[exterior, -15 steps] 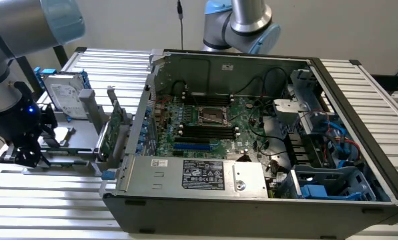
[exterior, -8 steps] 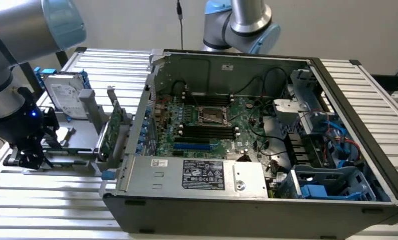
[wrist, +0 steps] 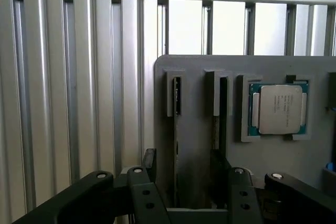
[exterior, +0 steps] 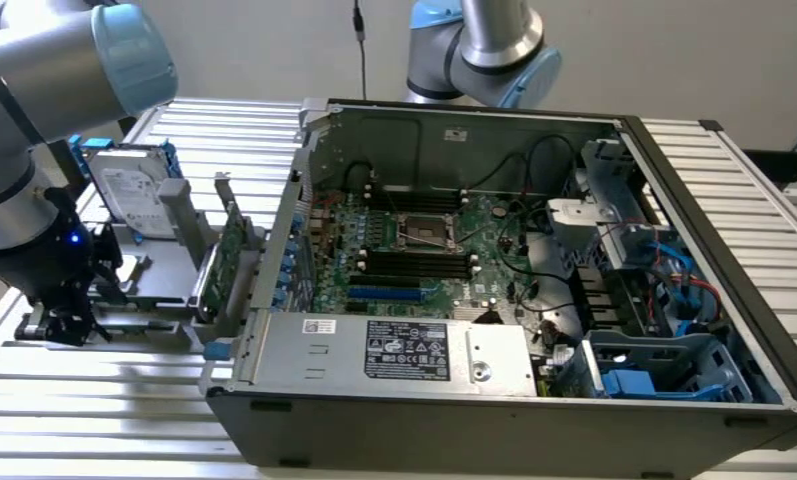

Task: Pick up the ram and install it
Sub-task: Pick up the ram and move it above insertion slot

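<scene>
Pincer (wrist: 185, 174) sits low over the gray holder (wrist: 199, 77) on the slatted worktop (wrist: 79, 77), jaws spread wide and gripping nothing. The ram (wrist: 176, 140) stands on edge in a holder slot right between the two fingers (wrist: 149, 163), a gap on each side, and a CPU (wrist: 278, 109) rests in its recess beyond the pincer, off to one side. The open case (exterior: 505, 250) lies well away, on the exterior view's right of the pincer.

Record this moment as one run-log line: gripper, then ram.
gripper: open, at grey holder | ram: on edge in holder slot, between the jaws, not lifted
</scene>
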